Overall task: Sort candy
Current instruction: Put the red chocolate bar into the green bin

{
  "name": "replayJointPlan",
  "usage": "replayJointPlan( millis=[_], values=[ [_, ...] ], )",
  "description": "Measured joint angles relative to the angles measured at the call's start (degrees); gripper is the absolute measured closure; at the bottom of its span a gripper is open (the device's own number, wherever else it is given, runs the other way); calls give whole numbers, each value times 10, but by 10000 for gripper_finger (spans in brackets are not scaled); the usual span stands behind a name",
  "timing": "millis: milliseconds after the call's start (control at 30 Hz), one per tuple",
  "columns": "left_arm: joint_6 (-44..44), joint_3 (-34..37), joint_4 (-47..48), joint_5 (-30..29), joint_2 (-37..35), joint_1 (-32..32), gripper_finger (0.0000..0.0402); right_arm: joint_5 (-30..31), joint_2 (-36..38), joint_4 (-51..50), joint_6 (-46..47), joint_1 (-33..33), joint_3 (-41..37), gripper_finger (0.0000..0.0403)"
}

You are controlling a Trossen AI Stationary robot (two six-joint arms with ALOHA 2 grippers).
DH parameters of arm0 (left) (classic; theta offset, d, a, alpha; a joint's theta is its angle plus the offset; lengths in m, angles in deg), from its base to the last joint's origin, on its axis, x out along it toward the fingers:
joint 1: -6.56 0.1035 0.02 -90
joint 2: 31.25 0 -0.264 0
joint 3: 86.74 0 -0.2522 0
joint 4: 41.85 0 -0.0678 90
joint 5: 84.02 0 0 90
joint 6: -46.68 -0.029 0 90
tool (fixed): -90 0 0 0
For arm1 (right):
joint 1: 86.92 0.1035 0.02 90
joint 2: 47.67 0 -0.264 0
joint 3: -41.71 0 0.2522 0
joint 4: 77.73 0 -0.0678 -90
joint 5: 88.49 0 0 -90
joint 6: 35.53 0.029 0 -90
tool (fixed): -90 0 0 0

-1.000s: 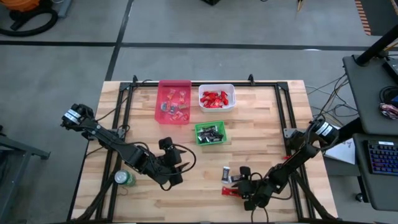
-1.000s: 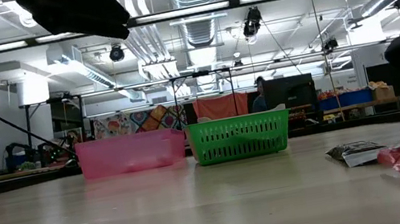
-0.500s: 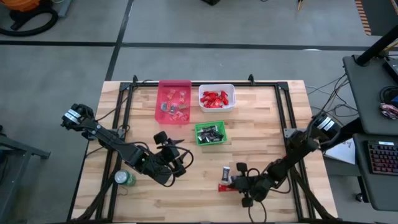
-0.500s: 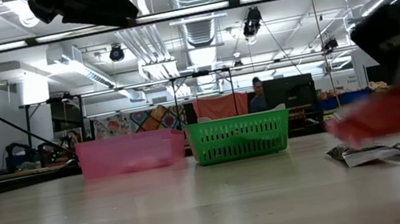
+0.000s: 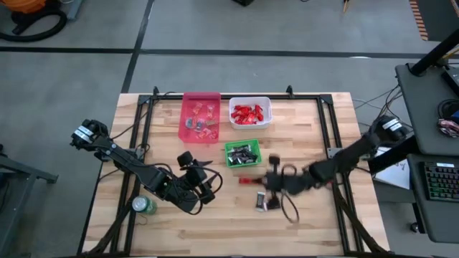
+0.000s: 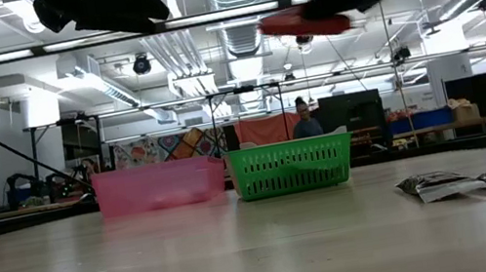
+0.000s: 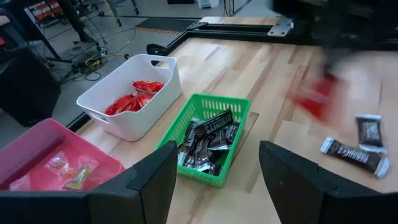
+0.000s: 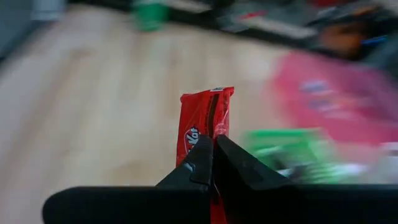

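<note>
Wooden table: right gripper pinches red candy (possibly KitKat); left gripper open.

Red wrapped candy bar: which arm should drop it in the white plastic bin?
Right. The right gripper is shut on the red wrapped candy bar, lifted near the green bin; the left gripper holds nothing.

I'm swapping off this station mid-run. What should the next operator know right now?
Right gripper is shut on a red candy, held in the air near the green bin.
Left gripper is open, waiting above the table.
Done: red candies in the white bin, dark ones in the green bin.
Left: drop the held candy, then sort the two dark candies on the table.
</note>
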Motion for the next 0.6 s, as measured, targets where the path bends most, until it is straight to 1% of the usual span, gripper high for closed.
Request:
replayJointPlan(
  millis=[100, 167, 233, 300, 333, 400, 467, 500, 533, 600],
  values=[
    [13, 0, -7, 0, 0, 0, 192, 35, 35, -7, -62, -86, 0, 394],
    [14, 0, -15, 0, 0, 0, 192, 37, 49, -7, -79, -165, 0, 394],
    [14, 0, -26, 1, 0, 0, 192, 25, 51, -7, -76, -255, 0, 394],
    [14, 0, -32, 0, 0, 0, 192, -11, 46, -7, -48, -345, 0, 394],
    [14, 0, -35, 0, 0, 0, 192, -40, 41, -7, -30, -389, 0, 394],
    [17, 0, -36, 0, 0, 0, 192, -127, 24, -7, 1, -465, 0, 394],
    [22, 0, -37, -1, 0, 0, 192, -204, 2, 1, 21, -522, -1, 389],
    [23, 0, -38, -4, 1, 0, 192, -227, -10, 9, 29, -541, -1, 385],
    [25, 0, -39, -5, 1, 0, 192, -237, -20, 14, 32, -556, -1, 381],
    [30, 0, -39, -6, 1, 0, 192, -238, -38, 15, 32, -576, -1, 373]
  ],
)
